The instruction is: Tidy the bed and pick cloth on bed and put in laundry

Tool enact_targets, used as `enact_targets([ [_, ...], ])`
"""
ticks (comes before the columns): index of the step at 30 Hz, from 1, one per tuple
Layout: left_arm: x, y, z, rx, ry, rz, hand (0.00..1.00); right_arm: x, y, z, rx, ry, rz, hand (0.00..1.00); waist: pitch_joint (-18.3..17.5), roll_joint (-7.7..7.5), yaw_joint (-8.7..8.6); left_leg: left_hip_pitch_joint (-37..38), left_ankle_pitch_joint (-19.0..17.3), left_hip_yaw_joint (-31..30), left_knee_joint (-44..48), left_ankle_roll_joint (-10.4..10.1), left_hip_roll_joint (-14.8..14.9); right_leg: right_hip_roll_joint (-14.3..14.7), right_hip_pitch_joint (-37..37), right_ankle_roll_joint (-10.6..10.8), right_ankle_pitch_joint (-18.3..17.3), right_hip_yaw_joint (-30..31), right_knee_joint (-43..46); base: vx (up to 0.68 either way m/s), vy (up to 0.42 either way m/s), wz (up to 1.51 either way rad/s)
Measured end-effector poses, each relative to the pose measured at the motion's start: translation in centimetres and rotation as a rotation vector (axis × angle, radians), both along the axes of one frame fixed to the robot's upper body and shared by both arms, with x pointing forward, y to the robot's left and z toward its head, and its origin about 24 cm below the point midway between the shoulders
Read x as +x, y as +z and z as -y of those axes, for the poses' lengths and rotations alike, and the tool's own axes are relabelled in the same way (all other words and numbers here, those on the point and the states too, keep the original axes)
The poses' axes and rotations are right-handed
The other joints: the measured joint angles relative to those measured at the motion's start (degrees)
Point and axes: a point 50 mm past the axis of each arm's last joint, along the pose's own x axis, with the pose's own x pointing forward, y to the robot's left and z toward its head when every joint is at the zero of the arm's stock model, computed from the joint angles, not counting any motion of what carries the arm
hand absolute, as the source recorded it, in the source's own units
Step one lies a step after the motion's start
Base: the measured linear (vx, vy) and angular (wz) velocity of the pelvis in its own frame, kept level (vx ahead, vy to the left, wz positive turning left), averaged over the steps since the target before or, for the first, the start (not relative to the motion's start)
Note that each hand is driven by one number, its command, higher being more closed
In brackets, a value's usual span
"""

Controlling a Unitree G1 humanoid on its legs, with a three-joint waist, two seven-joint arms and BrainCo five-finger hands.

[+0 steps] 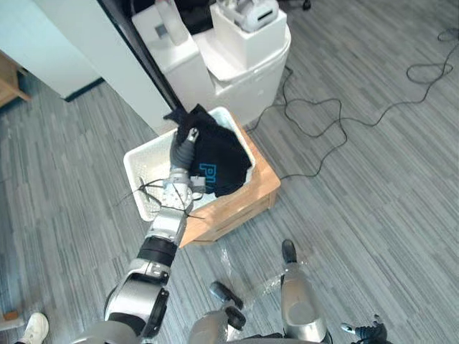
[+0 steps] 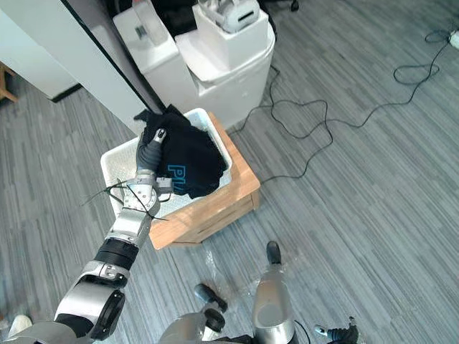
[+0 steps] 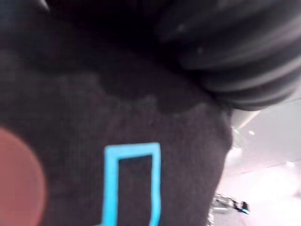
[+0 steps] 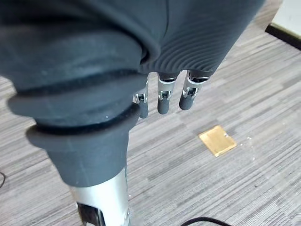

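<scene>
The black garment (image 1: pixel 219 161) with blue lettering lies heaped in the white laundry basket (image 1: pixel 136 170), which sits on a low wooden stand (image 1: pixel 247 195). Part of the cloth drapes over the basket's far rim. The left hand (image 1: pixel 182 149) is down on the cloth's left side, its dark cover against the fabric (whether it grips or has let go cannot be told). The right hand (image 4: pixel 163 101) hangs over the floor, fingers straight and slack, holding nothing, near a small tan square (image 4: pixel 217 140). The garment looks light, soft and limp, so it will likely sag and trail. A bunched handful near its middle should carry best, and the overhanging edge wants tucking in.
</scene>
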Motion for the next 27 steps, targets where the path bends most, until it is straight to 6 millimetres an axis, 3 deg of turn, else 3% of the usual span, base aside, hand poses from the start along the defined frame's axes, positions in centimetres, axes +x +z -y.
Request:
enact_targets([
  [5,-0.1,0.4,-5.7,0.037,0.205,-0.036,1.0,1.4,0.2,-1.1,0.004,0.063,0.054,0.0,0.72,-0.55,2.74,-1.44,0.36,1.04,0.41,0.48,0.11,-0.19,-2.45,0.01,-1.36,0.05,1.91,0.09,0.003,-0.02],
  [8,-0.2,1.3,-8.4,0.034,0.31,-0.038,1.0,1.9,0.3,-1.6,0.008,0.089,0.074,0.0,1.7,-1.36,3.15,-2.59,0.35,1.97,2.08,0.48,0.64,-0.65,-3.14,-0.05,-1.85,-0.57,2.63,0.1,0.001,0.14],
  [9,-0.4,1.6,-9.3,0.031,0.355,-0.042,0.0,2.1,0.3,-1.7,0.006,0.091,0.082,0.0,2.06,-1.57,3.19,-3.06,0.3,2.38,2.62,0.51,1.11,-0.65,-3.14,-0.07,-1.86,-1.09,2.66,0.05,0.001,0.19],
  [13,-0.5,2.3,-10.1,0.061,0.41,-0.033,0.0,2.8,0.2,-3.0,0.017,0.143,0.098,0.0,2.48,-2.18,4.81,-4.51,0.12,2.9,3.47,0.55,1.8,-0.64,-4.81,-0.42,-3.21,-1.44,4.43,0.05,-0.014,0.06],
  [27,0.4,0.9,-8.2,0.058,0.377,-0.119,0.0,3.9,0.1,-4.6,0.078,0.149,0.142,0.0,2.6,-2.39,5.59,-4.28,-0.36,6.84,5.88,0.7,3.46,-0.27,-5.01,-0.8,-3.87,-1.06,5.58,0.01,-0.012,-0.02],
])
